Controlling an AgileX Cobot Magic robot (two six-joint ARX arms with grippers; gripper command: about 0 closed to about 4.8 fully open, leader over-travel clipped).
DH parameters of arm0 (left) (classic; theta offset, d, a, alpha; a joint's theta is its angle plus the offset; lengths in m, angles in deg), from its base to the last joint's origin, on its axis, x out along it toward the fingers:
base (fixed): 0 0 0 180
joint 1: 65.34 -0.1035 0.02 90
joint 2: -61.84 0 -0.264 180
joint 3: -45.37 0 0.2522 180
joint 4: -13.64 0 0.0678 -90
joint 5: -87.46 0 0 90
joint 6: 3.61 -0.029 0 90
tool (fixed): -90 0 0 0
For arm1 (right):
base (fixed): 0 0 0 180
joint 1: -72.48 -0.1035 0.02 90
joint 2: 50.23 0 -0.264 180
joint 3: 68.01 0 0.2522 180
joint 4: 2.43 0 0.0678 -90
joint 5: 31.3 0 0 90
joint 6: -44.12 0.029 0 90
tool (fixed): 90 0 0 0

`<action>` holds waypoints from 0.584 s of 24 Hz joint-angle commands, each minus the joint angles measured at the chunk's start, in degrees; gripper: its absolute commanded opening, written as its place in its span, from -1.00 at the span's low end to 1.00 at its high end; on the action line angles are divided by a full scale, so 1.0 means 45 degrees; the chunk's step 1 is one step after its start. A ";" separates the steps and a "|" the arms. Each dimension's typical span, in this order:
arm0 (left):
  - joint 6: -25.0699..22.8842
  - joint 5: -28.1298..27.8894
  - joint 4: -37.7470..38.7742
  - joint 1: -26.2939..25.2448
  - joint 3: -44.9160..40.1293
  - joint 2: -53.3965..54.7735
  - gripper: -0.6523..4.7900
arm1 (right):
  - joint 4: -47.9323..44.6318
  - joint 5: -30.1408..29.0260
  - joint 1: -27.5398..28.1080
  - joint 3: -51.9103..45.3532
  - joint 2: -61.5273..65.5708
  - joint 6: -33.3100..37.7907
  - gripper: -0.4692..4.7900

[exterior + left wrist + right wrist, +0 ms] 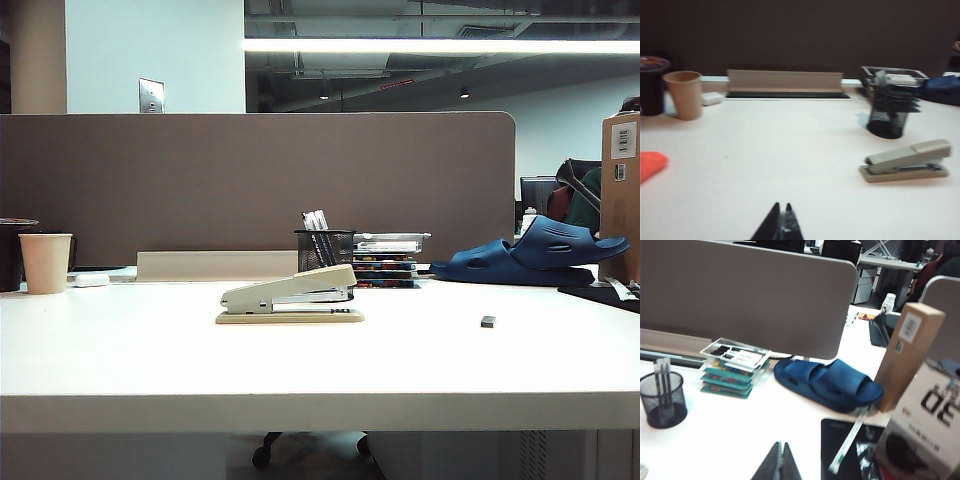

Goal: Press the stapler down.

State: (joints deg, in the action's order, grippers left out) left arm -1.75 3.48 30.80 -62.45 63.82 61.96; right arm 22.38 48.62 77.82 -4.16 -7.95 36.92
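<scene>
The beige stapler (290, 298) lies on the white table (150, 350) near the middle, its slanted top arm raised toward the right; nothing touches it. The left wrist view shows the stapler (905, 161) well off to the side of my left gripper (782, 206), which is shut and empty above bare table. My right gripper (781, 445) is shut and empty too, over the table near a blue slipper; only a sliver of the stapler shows in that view. Neither gripper appears in the exterior view.
Behind the stapler stand a black mesh pen cup (324, 249) and a stack of small boxes (387, 262). A blue slipper (535, 255) lies at right, a tiny dark block (488, 321) in front of it. A paper cup (46, 262) and small white object (91, 280) sit at left. A cardboard box (908, 352) stands by the slipper.
</scene>
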 commanded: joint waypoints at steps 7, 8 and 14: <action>-0.0797 -0.0432 -0.0976 -0.0019 0.0034 0.0000 -0.78 | -0.0520 0.0019 0.0010 -0.5071 -0.4828 0.1039 -0.86; -0.0801 -0.0437 -0.0976 -0.0019 0.0034 0.0000 -0.78 | -0.0612 0.0024 0.0015 -0.5702 -0.5362 0.1035 -0.86; -0.1132 -0.0491 -0.0981 -0.0019 0.0024 0.0000 -0.78 | -0.2841 0.0034 0.0010 -0.8592 -0.7461 0.1035 -0.86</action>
State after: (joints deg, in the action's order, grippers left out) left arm -5.66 1.39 27.15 -62.45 63.82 61.96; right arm 12.74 48.62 77.96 -41.43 -40.60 41.38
